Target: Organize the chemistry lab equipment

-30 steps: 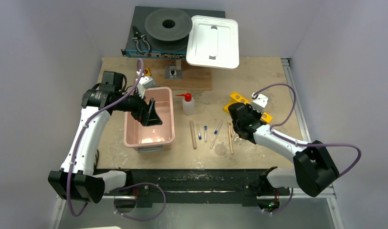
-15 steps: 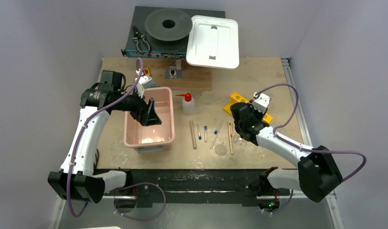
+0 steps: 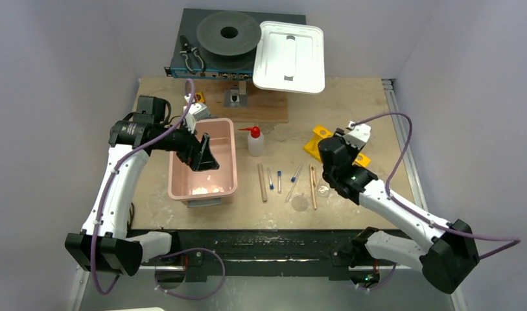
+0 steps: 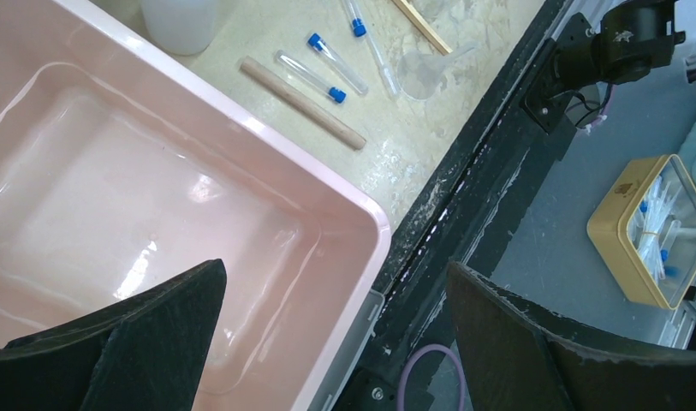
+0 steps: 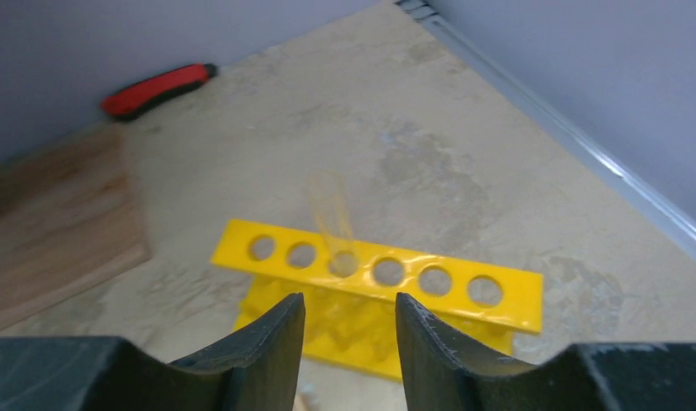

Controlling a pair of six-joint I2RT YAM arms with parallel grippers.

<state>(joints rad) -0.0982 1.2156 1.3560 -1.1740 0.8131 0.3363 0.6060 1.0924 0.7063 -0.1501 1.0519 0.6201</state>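
Since your right claw (image 5: pixel 344 312) hangs slightly apart and empty just beside the yellow rack (image 5: pixel 517 301) at far right, where one clear tube (image 5: pixel 331 214) leans in a hole, back straight off it; left claw (image 4: pixel 336 274) gapes over the pink bin (image 4: pixel 267 141).

rack (image 5: pixel 365 278) yellow | bin (image 3: pixel 234 159) pink | squeeze bottle (image 3: pixel 256 145) white, spout (image 3: pixel 251 130) red | tube caps (image 4: pixel 336 94) blue | lid (image 3: pixel 290 55) white

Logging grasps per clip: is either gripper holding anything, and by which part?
Nothing is held. The left gripper is open above the pink bin; the right gripper is open and empty, a clear tube standing in the yellow rack beyond it.
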